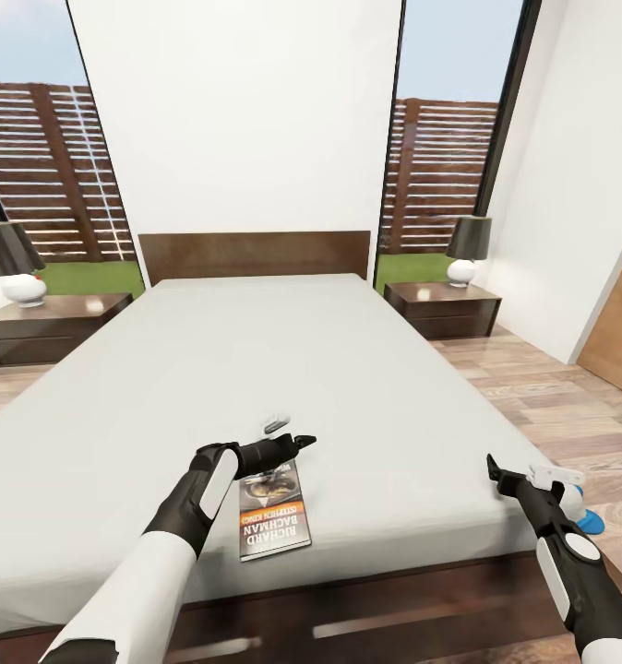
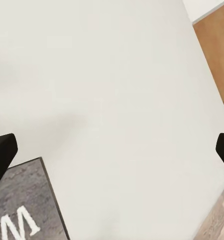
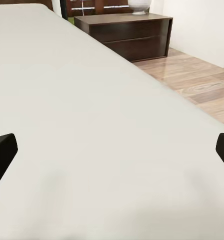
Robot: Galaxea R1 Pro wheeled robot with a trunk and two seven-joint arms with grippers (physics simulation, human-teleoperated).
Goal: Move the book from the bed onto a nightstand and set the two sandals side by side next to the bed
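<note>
While the book (image 1: pixel 274 513) lies flat near the foot edge of the bed (image 1: pixel 163 387), left gripper (image 1: pixel 304 441) held just above its far end, fingers spread, right gripper (image 1: pixel 492 468) over the bed's corner, fingers spread, blue sandal (image 1: pixel 589 522) seen on floor beside it, nightstand (image 1: pixel 443 308) at each side of headboard.

- The book (image 1: pixel 274 513) lies on the bed (image 1: pixel 256 369) just under the left gripper (image 1: pixel 297 441); the wrist hides the cover's far end.
- In the left wrist view, only a corner of the book (image 2: pixel 22 205) appears beside one jaw, cut off by the picture's edge.
- A blue sandal (image 1: pixel 589 522) on the floor sits just beyond the right gripper (image 1: pixel 493 470), mostly hidden behind that arm.
- In the right wrist view, a lamp (image 3: pixel 138 5) on the nightstand (image 3: pixel 126 35), well ahead of the jaws, is cut off at the edge.
- In both wrist views, each jaw shows only its tip at the picture's sides.
</note>
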